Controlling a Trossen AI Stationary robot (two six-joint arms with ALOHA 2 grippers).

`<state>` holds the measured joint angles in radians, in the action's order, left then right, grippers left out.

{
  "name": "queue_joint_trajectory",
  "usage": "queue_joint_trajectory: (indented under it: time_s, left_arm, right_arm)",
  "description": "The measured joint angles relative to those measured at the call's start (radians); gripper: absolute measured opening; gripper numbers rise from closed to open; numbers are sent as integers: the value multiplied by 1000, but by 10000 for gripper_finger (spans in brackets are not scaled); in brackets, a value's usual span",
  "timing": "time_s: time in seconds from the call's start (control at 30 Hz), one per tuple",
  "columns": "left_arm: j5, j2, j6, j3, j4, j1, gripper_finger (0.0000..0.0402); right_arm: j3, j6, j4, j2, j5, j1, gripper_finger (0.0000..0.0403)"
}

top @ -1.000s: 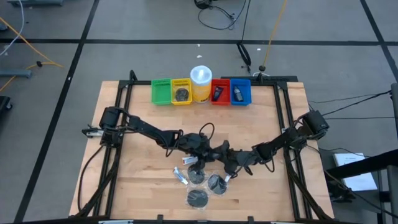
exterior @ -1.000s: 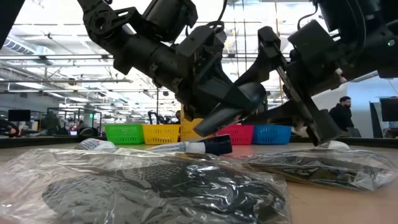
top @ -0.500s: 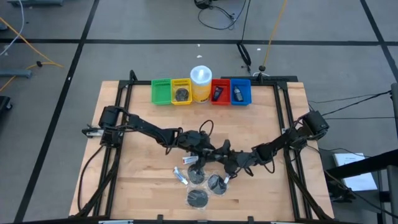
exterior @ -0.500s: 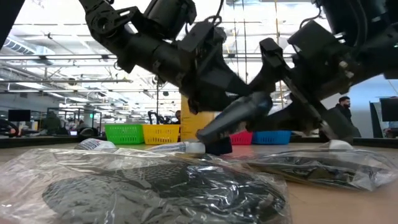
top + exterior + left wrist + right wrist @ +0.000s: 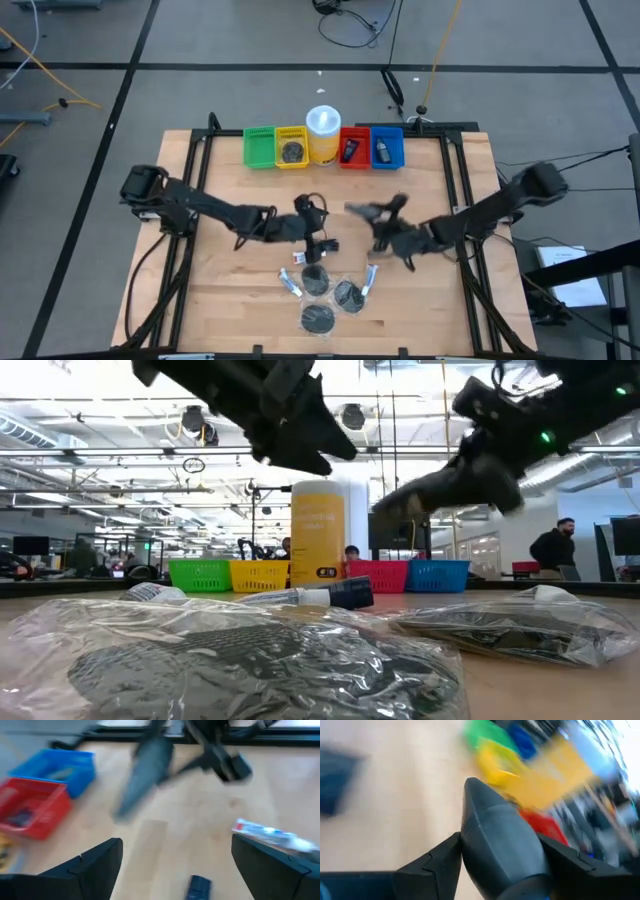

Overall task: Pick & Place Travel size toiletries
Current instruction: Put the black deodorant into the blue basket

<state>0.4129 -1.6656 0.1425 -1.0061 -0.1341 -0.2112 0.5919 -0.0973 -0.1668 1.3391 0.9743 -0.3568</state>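
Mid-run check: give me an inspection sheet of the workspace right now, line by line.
Surface: wooden table, bare around the items.
Job's things: three bagged dark discs, three white tubes near front; dark grey bottle in right gripper.
Clutter: white and yellow container among four bins at the back.
Grippers: right shut on the bottle; left gripper open, empty.
Cables: leads on floor.
Surroundings: person standing in the background.

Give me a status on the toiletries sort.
Done: items lie in the yellow plastic bin, red plastic bin and blue plastic bin. In hand: the right end effector grips a dark grey oblong bottle; the left end effector is open. Left: three bagged dark discs and three white tubes on the table.
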Motion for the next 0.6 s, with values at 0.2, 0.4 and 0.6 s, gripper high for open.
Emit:
queue_joint_trajectory:
  time_s: [0.2,0.4,0.6]
  left_arm:
    - [220,-71,38,4,-12,-107,360]
    - [291,-226,48,4,-193,-166,358]
    - [293,-339,-25,5,-373,-172,357]
  right_arm:
    - [0,276,217,-266,-3,254,216]
    - [1,296,234,-325,-223,591,216]
    - [34,341,230,-202,-377,864,217]
